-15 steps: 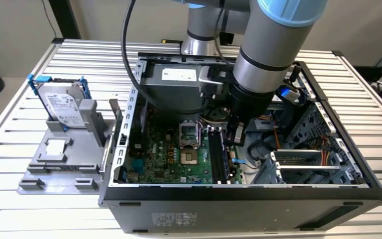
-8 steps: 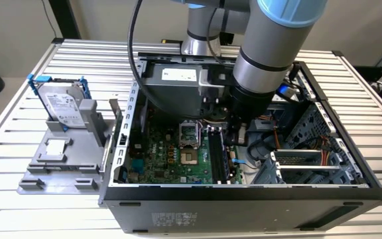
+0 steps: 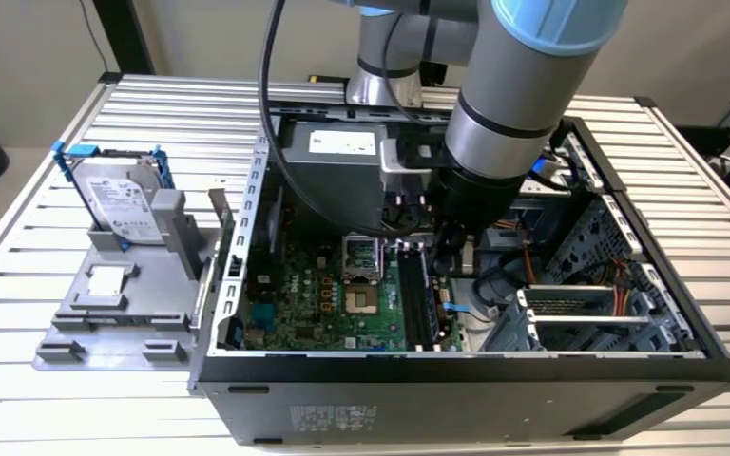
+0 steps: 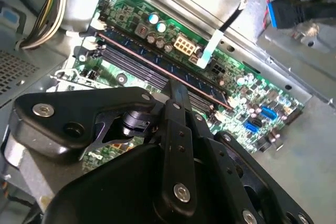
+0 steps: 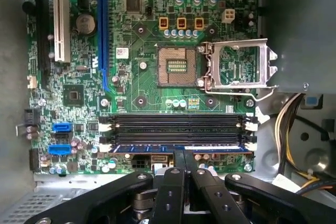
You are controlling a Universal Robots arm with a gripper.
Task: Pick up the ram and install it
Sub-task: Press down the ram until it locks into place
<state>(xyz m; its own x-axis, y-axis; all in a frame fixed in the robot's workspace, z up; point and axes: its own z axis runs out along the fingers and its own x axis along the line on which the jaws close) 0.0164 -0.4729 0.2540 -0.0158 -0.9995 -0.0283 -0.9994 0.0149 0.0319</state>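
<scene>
Hand (image 5: 184, 157) above ram (image 5: 210, 149) in slot

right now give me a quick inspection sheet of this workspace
surface: slatted metal table, open computer case lying on it
job's things: ram standing in the slot at the edge of the motherboard; other slots bare
clutter: hard drive in blue-handled frame on a grey fixture
grippers: gripper closed above the ram's top edge
cables: black cable along the arm; yellow and black wires inside the case
surroundings: pale wall, black post, black round base, another metal table frame
</scene>
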